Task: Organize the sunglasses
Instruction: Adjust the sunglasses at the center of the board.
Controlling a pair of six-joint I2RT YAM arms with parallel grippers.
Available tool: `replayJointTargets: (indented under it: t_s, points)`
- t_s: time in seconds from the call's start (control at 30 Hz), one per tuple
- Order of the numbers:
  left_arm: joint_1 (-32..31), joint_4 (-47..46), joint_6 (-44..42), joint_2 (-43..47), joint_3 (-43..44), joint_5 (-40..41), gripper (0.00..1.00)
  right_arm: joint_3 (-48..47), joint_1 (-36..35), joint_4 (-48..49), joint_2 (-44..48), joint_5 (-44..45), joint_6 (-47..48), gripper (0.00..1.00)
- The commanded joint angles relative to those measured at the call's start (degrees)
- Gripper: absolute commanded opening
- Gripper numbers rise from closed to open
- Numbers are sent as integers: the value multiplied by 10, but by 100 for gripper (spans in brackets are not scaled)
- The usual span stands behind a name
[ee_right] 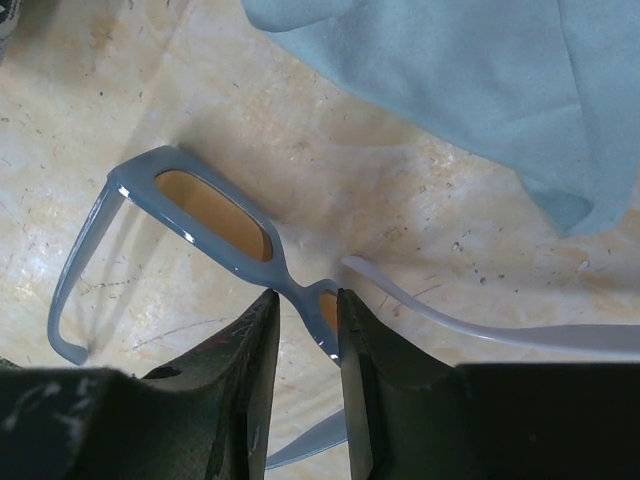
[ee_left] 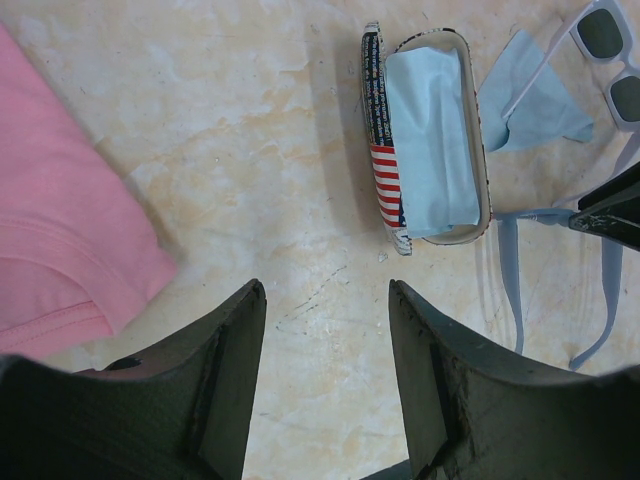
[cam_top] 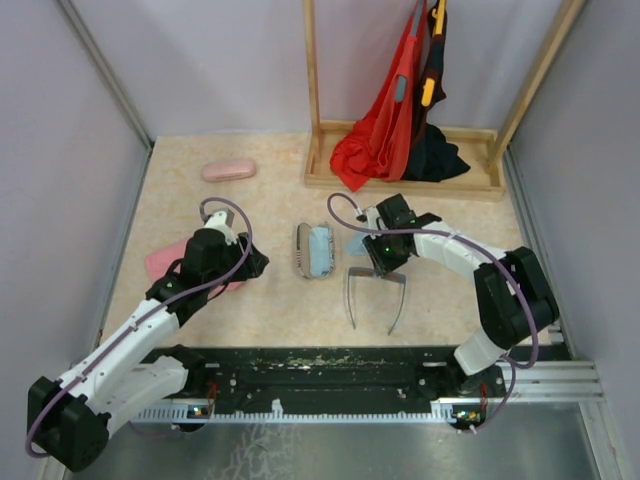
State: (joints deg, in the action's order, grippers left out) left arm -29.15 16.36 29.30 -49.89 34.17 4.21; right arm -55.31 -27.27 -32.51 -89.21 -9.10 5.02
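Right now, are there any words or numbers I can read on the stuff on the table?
No text can be read.
Flag-printed glasses case: tiny white marks along its blue edge, maybe print, too small and blurred to read.
Nothing else shows writing.

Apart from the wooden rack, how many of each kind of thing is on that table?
Glasses: 2, thin grey-framed pair, chunky white-framed pair
Cases: 2, closed pink oblong case, open flag-printed case
Small light-blue cloths: 2
Pink fabric piece: 1
Total: 7

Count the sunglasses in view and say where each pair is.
2. The grey-framed pair is between the jaws of the right gripper; the white-framed pair lies beside the loose blue cloth, partly out of frame.
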Motion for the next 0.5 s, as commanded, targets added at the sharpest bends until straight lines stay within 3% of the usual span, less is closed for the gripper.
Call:
replayJointTargets:
  t_s: [0.0,0.47]
  points:
    - [-2,1,-7,3,10,-3,59,-33,-7,16,-18,-12,10,31]
    - [-1,1,-10,4,11,0,59,-37,-22,21,-9,-12,-9,21]
